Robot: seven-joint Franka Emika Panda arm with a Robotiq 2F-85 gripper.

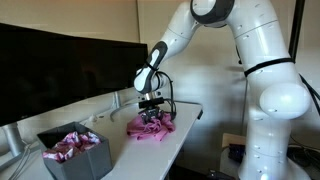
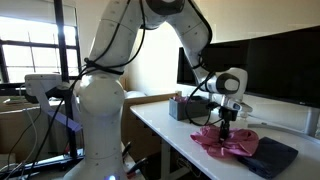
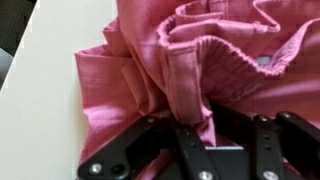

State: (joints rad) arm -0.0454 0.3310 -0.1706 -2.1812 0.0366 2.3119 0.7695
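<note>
A crumpled pink cloth (image 1: 150,127) (image 2: 225,142) lies on the white desk (image 1: 188,118) (image 2: 165,128). My gripper (image 1: 152,112) (image 2: 227,125) points straight down into its middle. The wrist view is filled by the pink cloth (image 3: 180,60), whose folds bunch toward my gripper (image 3: 222,125). An upright ridge of the fabric runs down between the black fingers (image 3: 186,140). The jaws are closing around that ridge but do not pinch it yet. The desk under the cloth is hidden.
A grey bin (image 1: 80,162) (image 2: 182,108) holding more pink fabric (image 1: 72,143) stands on the desk to one side. A large dark monitor (image 1: 60,65) (image 2: 270,60) runs along the back. A dark pad (image 2: 272,157) lies beside the cloth. The desk edge (image 3: 30,60) is close.
</note>
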